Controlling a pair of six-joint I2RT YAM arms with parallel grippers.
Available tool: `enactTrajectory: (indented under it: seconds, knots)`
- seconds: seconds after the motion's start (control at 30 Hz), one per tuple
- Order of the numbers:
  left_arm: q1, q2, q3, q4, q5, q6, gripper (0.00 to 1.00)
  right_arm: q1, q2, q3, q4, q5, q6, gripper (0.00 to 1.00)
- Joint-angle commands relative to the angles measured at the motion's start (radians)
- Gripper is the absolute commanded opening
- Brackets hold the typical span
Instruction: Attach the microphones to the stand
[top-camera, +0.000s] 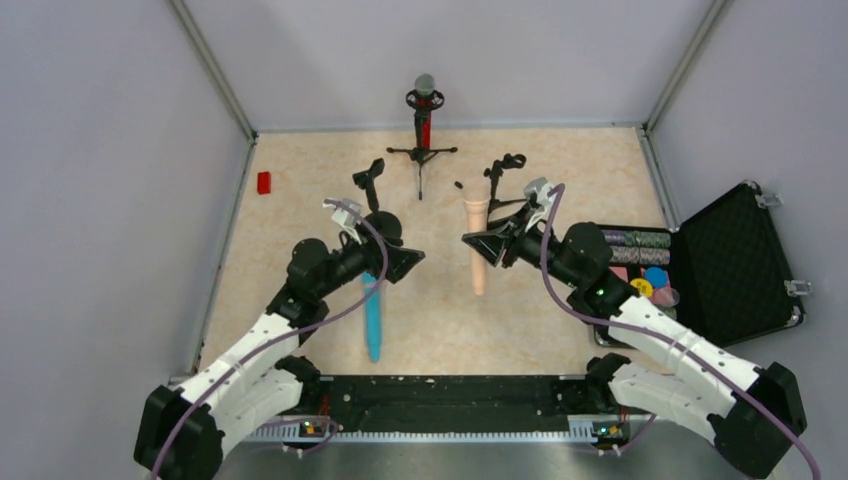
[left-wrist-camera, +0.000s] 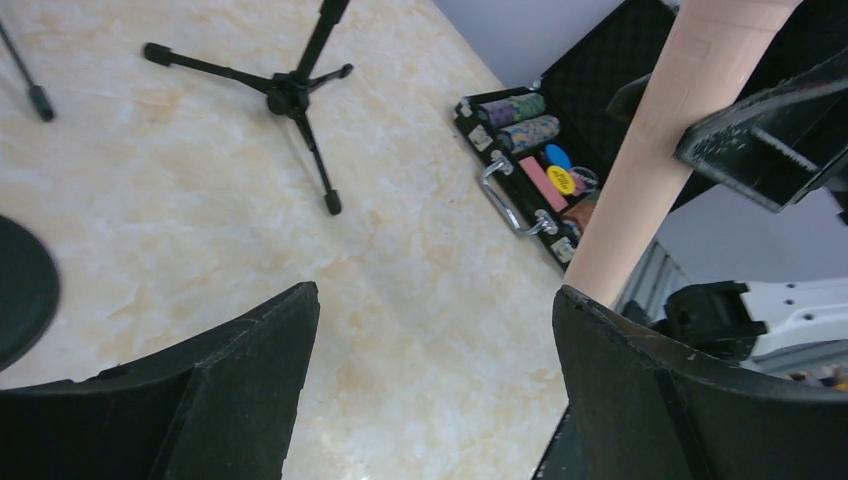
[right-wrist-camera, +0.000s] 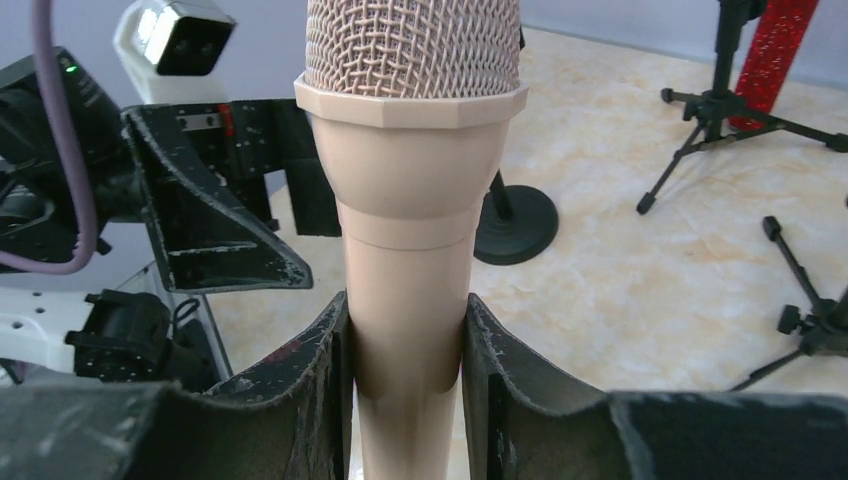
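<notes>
**Tool state.** The right gripper (right-wrist-camera: 405, 312) was closed on the peach-beige microphone (right-wrist-camera: 410, 180), with both fingers pressed against the body just below the head collar. The left gripper (left-wrist-camera: 435, 295) stood wide open with nothing in it. In the left wrist view the microphone's tail end sat just beside one of its fingers.

**Task items.** The red microphone (top-camera: 424, 125) was seated in the centre tripod stand (top-camera: 421, 155) at upper centre of the overhead frame. The light-blue microphone (top-camera: 373, 315) lay on the table at lower centre-left, partly under the left arm. The peach-beige one was held at centre, near the right-hand stand (top-camera: 503, 165).

**Risks.**
- The two grippers were close together, so closing or advancing the left one carelessly could knock the held microphone askew.
- The body is smooth and tapered, and could slip through the fingers when pushed into a clip.
- Pressing off-axis could tip the light tripod.
- A low sweep of the left arm could roll the blue microphone.

**Count.**
- Three microphones: one mounted, one held, one lying.
- Three stands, including the round-based left stand (top-camera: 368, 178).
- One open case (top-camera: 740, 265) of poker chips (top-camera: 640, 240).
- One small red object (top-camera: 264, 182).
</notes>
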Motion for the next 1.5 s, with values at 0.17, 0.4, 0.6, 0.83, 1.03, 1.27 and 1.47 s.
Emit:
enactTrajectory:
  seconds: [0.17, 0.4, 0.6, 0.83, 1.03, 1.27, 1.47]
  knots:
    - [-0.1, 0.262, 0.134, 0.301, 0.228, -0.202, 0.91, -0.017, 0.072, -0.018, 0.255, -0.087, 0.138, 0.0]
    - [-0.211, 0.365, 0.126, 0.473, 0.191, -0.228, 0.89, -0.032, 0.112, -0.019, 0.327, -0.109, 0.199, 0.0]
    - [-0.294, 0.393, 0.125, 0.469, 0.06, -0.113, 0.86, -0.034, 0.129, -0.012, 0.351, -0.107, 0.243, 0.0]
    - [-0.314, 0.44, 0.126, 0.488, 0.012, -0.133, 0.7, -0.033, 0.142, -0.021, 0.396, -0.123, 0.311, 0.0]
    - [-0.314, 0.428, 0.122, 0.474, 0.015, -0.112, 0.25, -0.044, 0.153, 0.0, 0.327, -0.13, 0.309, 0.0]
    - [-0.314, 0.368, 0.09, 0.422, 0.003, -0.054, 0.0, -0.107, 0.174, -0.021, 0.362, -0.245, 0.387, 0.14]
    - [-0.314, 0.366, 0.093, 0.405, 0.022, -0.052, 0.0, -0.142, 0.224, -0.025, 0.462, -0.372, 0.443, 0.5]
